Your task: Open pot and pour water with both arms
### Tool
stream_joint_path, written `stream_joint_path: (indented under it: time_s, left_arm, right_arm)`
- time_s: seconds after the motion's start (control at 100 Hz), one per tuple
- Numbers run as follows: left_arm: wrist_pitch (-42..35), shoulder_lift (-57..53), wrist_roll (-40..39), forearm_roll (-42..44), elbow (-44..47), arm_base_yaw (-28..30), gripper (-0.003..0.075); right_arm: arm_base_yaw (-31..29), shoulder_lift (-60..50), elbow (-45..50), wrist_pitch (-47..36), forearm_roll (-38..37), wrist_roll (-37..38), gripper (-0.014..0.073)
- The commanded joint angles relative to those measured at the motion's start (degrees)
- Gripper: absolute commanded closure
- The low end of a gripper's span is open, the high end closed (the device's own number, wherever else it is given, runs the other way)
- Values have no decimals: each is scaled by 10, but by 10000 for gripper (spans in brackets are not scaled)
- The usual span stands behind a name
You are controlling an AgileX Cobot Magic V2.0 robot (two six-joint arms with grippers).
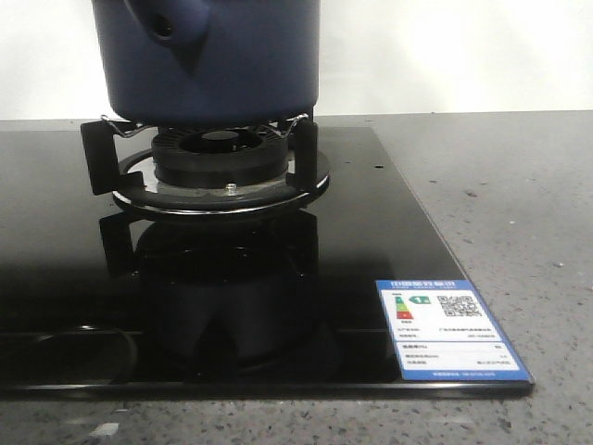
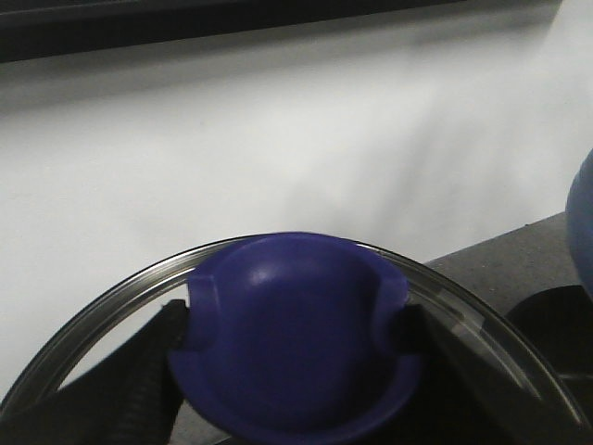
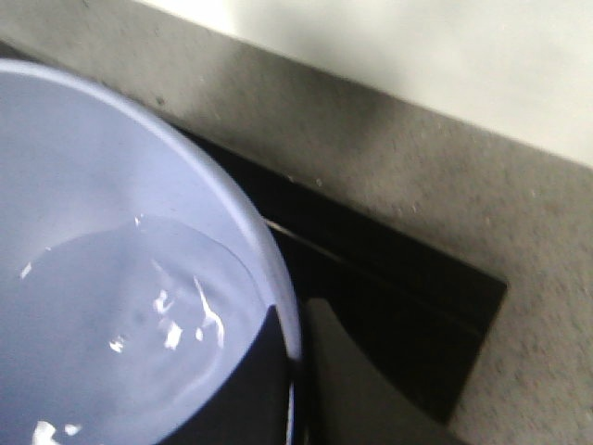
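The dark navy pot (image 1: 218,60) fills the top of the front view, its base at or just above the burner's supports (image 1: 222,153). Its side knob with a small round hole (image 1: 165,28) points toward the camera. My left gripper (image 2: 296,348) is shut on the blue knob (image 2: 296,324) of a glass lid (image 2: 111,301) and holds it off the pot, in front of a white wall. My right gripper (image 3: 292,380) is shut on the pot's rim (image 3: 269,269), with one finger inside and one outside. Water (image 3: 111,315) lies in the pale interior. No gripper shows in the front view.
A black glass hob (image 1: 371,241) with an energy label (image 1: 449,329) at its front right corner lies on a grey speckled counter (image 1: 519,204). A white wall stands behind. An edge of the pot (image 2: 582,222) shows in the left wrist view.
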Motion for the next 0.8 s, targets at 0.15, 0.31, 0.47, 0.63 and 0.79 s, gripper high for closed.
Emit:
stream_joint_path:
  time_s: [0.15, 0.31, 0.47, 0.63, 0.79]
  left_arm:
    - [-6, -21, -7, -48, -24, 7, 324]
    - [-6, -21, -7, -48, -24, 7, 324]
    - [-6, -21, -7, -48, -24, 7, 324]
    - [-6, -21, -7, -48, -24, 7, 324]
    - [-6, -21, -7, -48, -24, 7, 324]
  right_arm:
    - [22, -28, -21, -124, 25, -20, 635]
    - [33, -28, -8, -174, 25, -39, 635]
    - [39, -41, 44, -242, 29, -62, 635]
    - [55, -66, 123, -344, 35, -98, 635]
    - [68, -103, 213, -459, 35, -120, 636]
